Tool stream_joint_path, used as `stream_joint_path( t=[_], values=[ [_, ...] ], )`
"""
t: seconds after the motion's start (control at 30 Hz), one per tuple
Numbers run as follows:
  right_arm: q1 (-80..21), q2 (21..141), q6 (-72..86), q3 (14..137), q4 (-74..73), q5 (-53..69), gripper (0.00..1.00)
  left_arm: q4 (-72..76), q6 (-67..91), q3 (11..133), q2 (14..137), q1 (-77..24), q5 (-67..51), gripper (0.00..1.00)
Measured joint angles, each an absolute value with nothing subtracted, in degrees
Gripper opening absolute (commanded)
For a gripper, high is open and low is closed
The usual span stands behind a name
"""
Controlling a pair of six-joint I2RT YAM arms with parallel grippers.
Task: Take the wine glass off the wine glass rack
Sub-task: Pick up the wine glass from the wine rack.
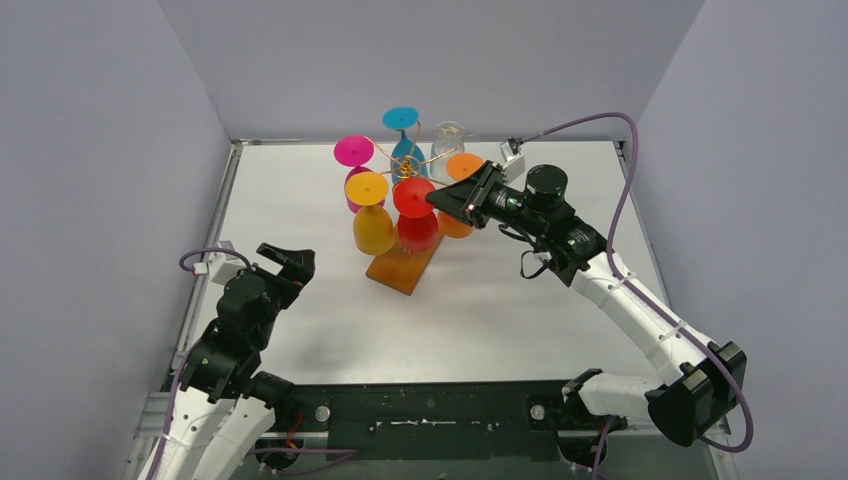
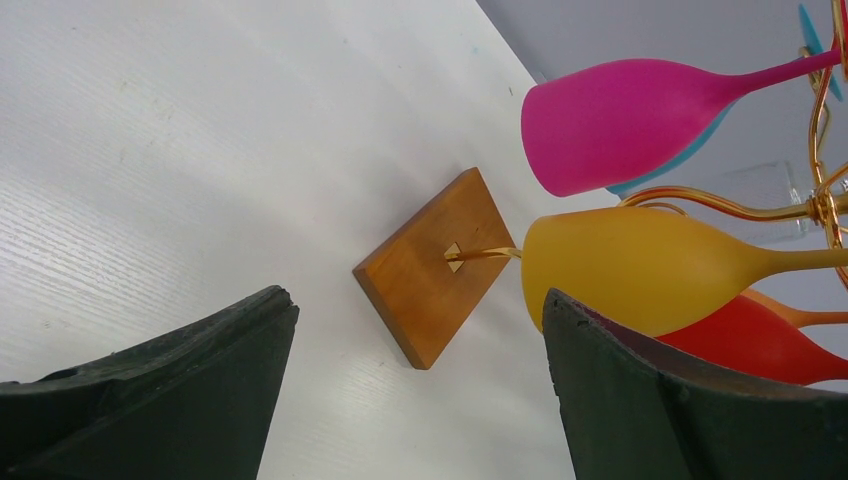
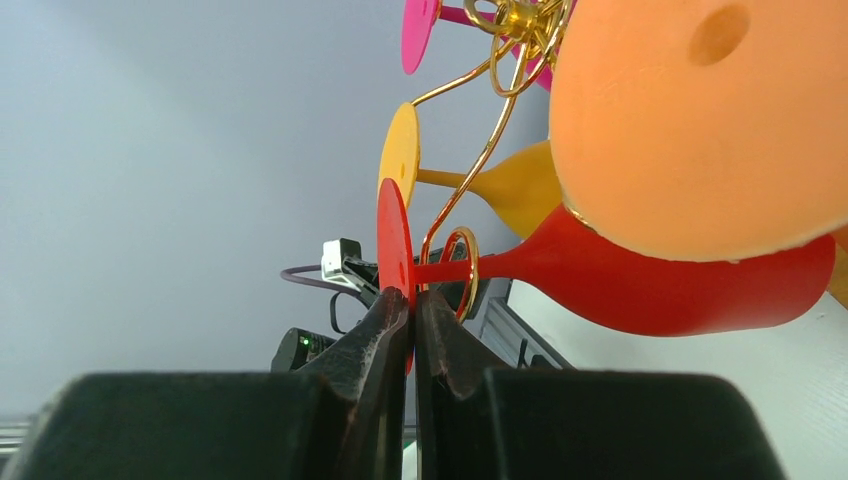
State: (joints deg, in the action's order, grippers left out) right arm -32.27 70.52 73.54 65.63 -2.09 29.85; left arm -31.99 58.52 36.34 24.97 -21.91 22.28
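The right jaws are pinching the round foot of the red wine glass [image 3: 650, 285], which hangs upside down on the gold rack [image 1: 403, 268] on the desk [image 1: 520, 310]; the left jaws are spread, well apart.

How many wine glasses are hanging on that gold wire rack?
6: magenta glass back-left, blue glass rear, clear glass back-right, orange glass right, red glass front, yellow glass front-left. None seem hidden.

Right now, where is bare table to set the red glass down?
Widest bare table lies between the wooden base and the black rail. Another strip runs left of the pink glass. Crowded close around the rack.
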Motion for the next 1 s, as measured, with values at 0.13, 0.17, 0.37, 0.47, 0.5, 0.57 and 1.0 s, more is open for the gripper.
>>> stream_joint_path(
  t=[0.13, 0.17, 0.37, 0.47, 0.5, 0.57, 1.0],
  values=[
    [-32.36, 70.52, 72.86, 66.19, -2.31, 30.26, 0.00, -31.99, 58.59, 36.34, 24.97, -21.89, 22.28, 0.92],
    [-32.40, 70.54, 72.73, 66.32, -2.31, 30.39, 0.00, -31.99, 58.70, 36.34, 24.97, -21.89, 22.28, 0.92],
    [-32.99, 70.87, 72.47, 67.44, -3.16, 30.55, 0.00, -31.99, 58.96, 36.34, 24.97, -21.89, 22.26, 0.92],
    [-33.10, 71.00, 72.40, 67.64, -3.51, 30.70, 0.00, -31.99, 58.92, 36.34, 25.23, -21.89, 22.26, 0.94],
    [-33.10, 71.09, 72.27, 67.79, -3.62, 30.87, 0.00, -31.99, 58.92, 36.34, 25.45, -21.89, 22.26, 0.94],
    [-33.23, 71.48, 71.94, 68.45, -4.03, 31.40, 0.00, -31.99, 58.87, 36.36, 25.96, -21.91, 22.26, 0.94],
    [-34.28, 72.07, 68.95, 70.08, -8.14, 32.25, 0.00, -31.99, 58.70, 36.36, 26.63, -21.89, 22.26, 0.95]
  ],
)
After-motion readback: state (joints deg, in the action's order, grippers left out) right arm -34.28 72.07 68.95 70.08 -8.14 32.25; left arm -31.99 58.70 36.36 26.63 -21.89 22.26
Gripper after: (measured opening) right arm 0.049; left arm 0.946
